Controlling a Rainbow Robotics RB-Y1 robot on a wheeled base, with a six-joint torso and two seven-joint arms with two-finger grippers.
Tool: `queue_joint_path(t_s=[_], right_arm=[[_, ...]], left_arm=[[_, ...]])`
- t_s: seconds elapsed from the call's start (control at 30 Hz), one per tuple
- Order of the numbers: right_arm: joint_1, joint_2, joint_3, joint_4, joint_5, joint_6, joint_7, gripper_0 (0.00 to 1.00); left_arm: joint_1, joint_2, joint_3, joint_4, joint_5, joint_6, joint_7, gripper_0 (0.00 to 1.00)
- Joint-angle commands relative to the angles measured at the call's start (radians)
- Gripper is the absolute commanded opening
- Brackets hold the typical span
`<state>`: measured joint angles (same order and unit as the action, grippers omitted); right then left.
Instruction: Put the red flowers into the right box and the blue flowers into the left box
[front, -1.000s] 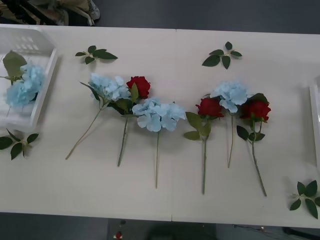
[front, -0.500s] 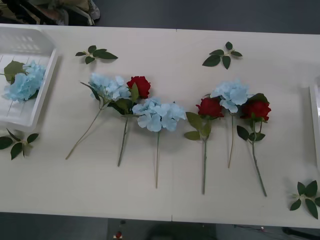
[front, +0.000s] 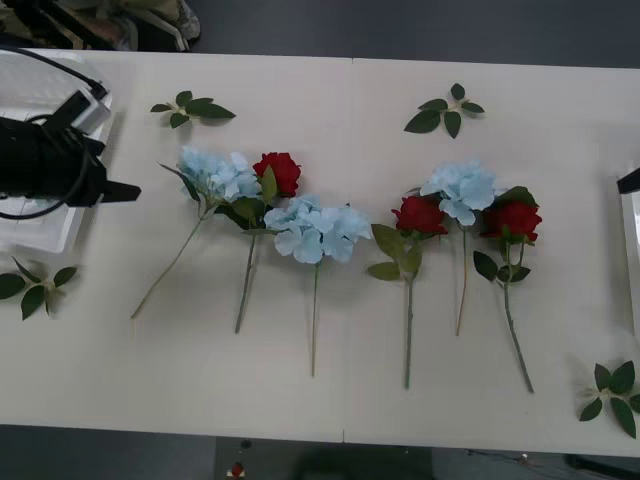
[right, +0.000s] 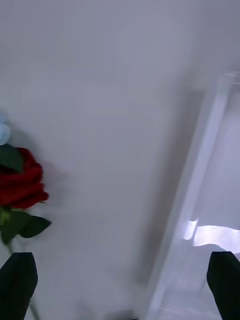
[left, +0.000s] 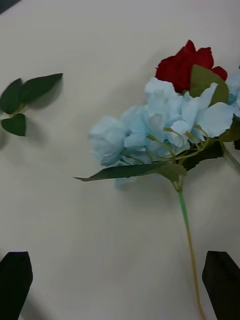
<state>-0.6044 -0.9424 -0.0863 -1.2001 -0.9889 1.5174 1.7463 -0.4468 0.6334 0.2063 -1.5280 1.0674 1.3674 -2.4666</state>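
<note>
Three blue flowers lie on the table: one at the left (front: 215, 175), one left of centre (front: 315, 228), one at the right (front: 462, 188). Red flowers lie among them (front: 280, 172) (front: 418, 214) (front: 515, 218). My left gripper (front: 120, 189) hangs open beside the left box (front: 45, 235), pointing at the leftmost blue flower (left: 155, 125) with a red flower (left: 187, 65) behind it. My right gripper (right: 120, 287) is open, between the rightmost red flower (right: 20, 182) and the right box (right: 200, 190). The left arm covers most of the left box's inside.
Loose green leaf sprigs lie at the back left (front: 192, 108), back right (front: 445, 110), front left (front: 35, 285) and front right (front: 612, 395). The flower stems point toward the table's front edge. The right box (front: 630, 250) sits at the table's right edge.
The left arm has come into view over the left box, hiding the blue flower that lay in it. A bit of the right arm now shows at the right edge. The flowers on the table have not moved.
</note>
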Motion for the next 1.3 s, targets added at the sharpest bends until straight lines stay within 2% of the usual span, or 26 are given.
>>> queue_joint_path(t_s=[0.03, 0.2, 0.33, 0.53, 0.73, 0.83, 1.0, 1.07, 1.1, 1.13, 1.17, 1.2, 1.23, 1.3], right_arm=[[0.101, -0.033, 0.000, -0.196, -0.114, 0.035, -0.177, 1.00], [0.255, -0.032, 0.011, -0.437, -0.146, 0.012, -0.324, 1.00], [0.314, -0.033, 0.069, -0.556, -0.142, -0.019, -0.412, 1.00], [0.308, -0.030, 0.197, -0.619, -0.114, -0.095, -0.525, 1.00], [0.253, -0.007, 0.382, -0.585, 0.018, -0.224, -0.608, 1.00], [0.221, 0.019, 0.439, -0.533, 0.065, -0.267, -0.613, 1.00], [0.198, 0.076, 0.454, -0.453, 0.111, -0.307, -0.603, 1.00], [0.187, 0.103, 0.454, -0.411, 0.122, -0.318, -0.593, 1.00], [0.181, 0.116, 0.454, -0.394, 0.127, -0.324, -0.590, 1.00], [0.176, 0.128, 0.454, -0.375, 0.131, -0.330, -0.584, 1.00], [0.169, 0.134, 0.458, -0.360, 0.138, -0.335, -0.579, 1.00], [0.160, 0.142, 0.462, -0.338, 0.142, -0.342, -0.573, 1.00], [0.155, 0.148, 0.467, -0.326, 0.145, -0.349, -0.571, 1.00], [0.144, 0.151, 0.481, -0.299, 0.154, -0.361, -0.562, 1.00]], left_arm=[[0.039, -0.034, -0.033, -0.026, 0.002, -0.013, -0.020, 1.00], [0.056, -0.083, -0.084, -0.026, -0.035, -0.033, -0.037, 1.00], [0.063, -0.097, -0.136, -0.026, -0.064, -0.120, -0.038, 1.00], [0.063, -0.097, -0.237, -0.012, -0.127, -0.278, -0.023, 1.00], [0.051, -0.097, -0.306, 0.111, -0.075, -0.393, -0.021, 1.00], [0.036, -0.097, -0.341, 0.163, -0.064, -0.419, -0.021, 1.00], [0.026, -0.097, -0.366, 0.197, -0.063, -0.444, -0.021, 1.00], [0.023, -0.097, -0.383, 0.197, -0.064, -0.447, -0.020, 0.82], [0.020, -0.097, -0.387, 0.197, -0.066, -0.449, -0.020, 0.66], [0.020, -0.097, -0.390, 0.197, -0.069, -0.450, -0.020, 0.46], [0.019, -0.097, -0.393, 0.197, -0.072, -0.452, -0.020, 0.32], [0.019, -0.097, -0.395, 0.197, -0.075, -0.453, -0.020, 0.14], [0.019, -0.097, -0.397, 0.197, -0.076, -0.456, -0.020, 0.05], [0.017, -0.097, -0.395, 0.197, -0.080, -0.459, -0.020, 0.00]])
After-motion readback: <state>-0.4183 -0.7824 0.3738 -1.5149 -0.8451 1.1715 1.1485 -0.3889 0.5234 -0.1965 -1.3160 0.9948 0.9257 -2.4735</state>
